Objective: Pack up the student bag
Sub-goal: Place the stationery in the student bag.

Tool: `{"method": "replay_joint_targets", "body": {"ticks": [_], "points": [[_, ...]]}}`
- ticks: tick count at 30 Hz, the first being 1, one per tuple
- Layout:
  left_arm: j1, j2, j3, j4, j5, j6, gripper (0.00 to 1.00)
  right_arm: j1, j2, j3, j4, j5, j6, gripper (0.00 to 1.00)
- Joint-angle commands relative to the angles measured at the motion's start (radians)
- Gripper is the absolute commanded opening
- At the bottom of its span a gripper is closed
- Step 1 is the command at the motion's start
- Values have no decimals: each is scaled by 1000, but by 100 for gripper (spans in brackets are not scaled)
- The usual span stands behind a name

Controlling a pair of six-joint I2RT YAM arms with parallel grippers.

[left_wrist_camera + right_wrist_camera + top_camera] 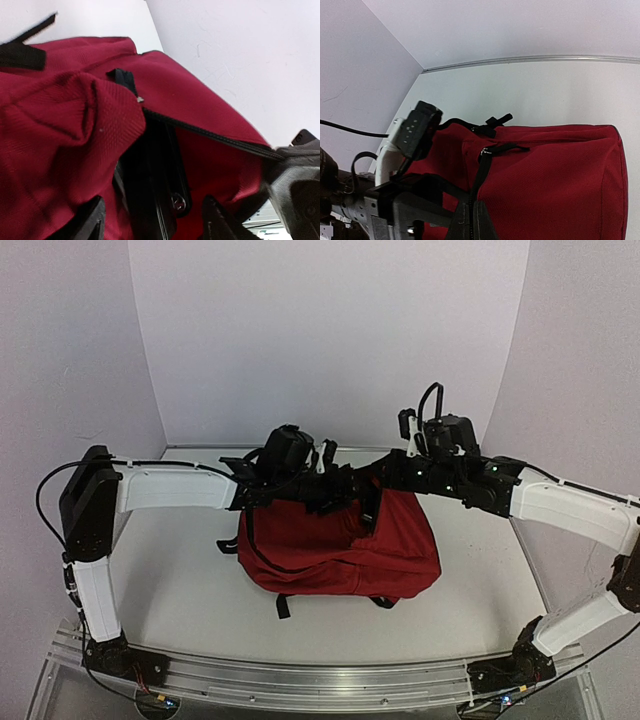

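Evidently the student bag (340, 550) gapes open; a black object shows inside.

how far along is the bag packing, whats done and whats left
Done: no loose items show outside the student bag, so loading looks finished, and a black object shows inside it. In hand: the right end effector is shut on the bag's top edge, and the left end effector stands open around the black object in the bag's opening. Left: a dark gap beside the zipper suggests it is not yet fully closed.
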Motion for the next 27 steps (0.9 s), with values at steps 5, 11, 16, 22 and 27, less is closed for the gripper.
{"method": "replay_joint_targets", "body": {"ticks": [5, 11, 16, 22, 27], "points": [[-11, -77, 48, -173, -63, 158, 57, 13, -46, 22, 111, 13, -8, 0], [-43, -12, 125, -223, -35, 190, 39, 13, -44, 24, 111, 12, -10, 0], [-66, 35, 169, -217, -8, 185, 25, 13, -53, 18, 110, 16, -12, 0], [-89, 89, 199, -164, 59, 139, 14, 12, -62, 11, 108, 21, -12, 0], [-115, 130, 243, -144, 78, 154, 14, 13, -65, 7, 107, 19, -11, 0]]}}
